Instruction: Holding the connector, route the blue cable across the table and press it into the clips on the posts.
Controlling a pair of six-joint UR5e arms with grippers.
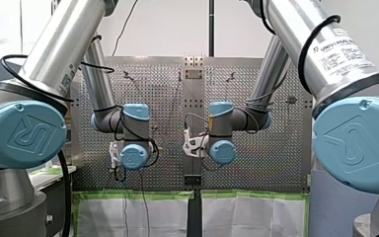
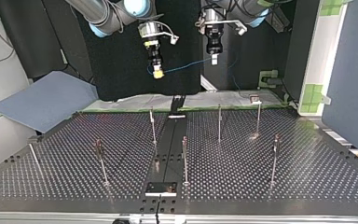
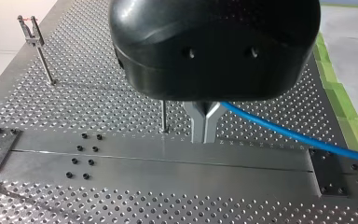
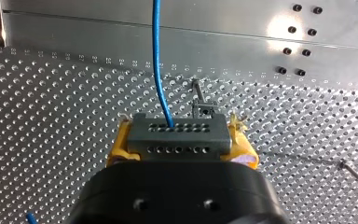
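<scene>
In the right wrist view my right gripper is shut, its yellow pads clamped on a grey connector. The blue cable leaves the connector and runs ahead over the plate. The left wrist view has my left gripper with metal fingers shut on the blue cable, which trails off to one side. In the top view both grippers hang high above the table's far edge, my right gripper at the left and my left gripper at the right. The blue cable spans between them.
Several thin posts with clips stand on the perforated table, among them a post, a post and a post. A clipped post stands just beyond the connector. A blue sheet lies at the top view's left.
</scene>
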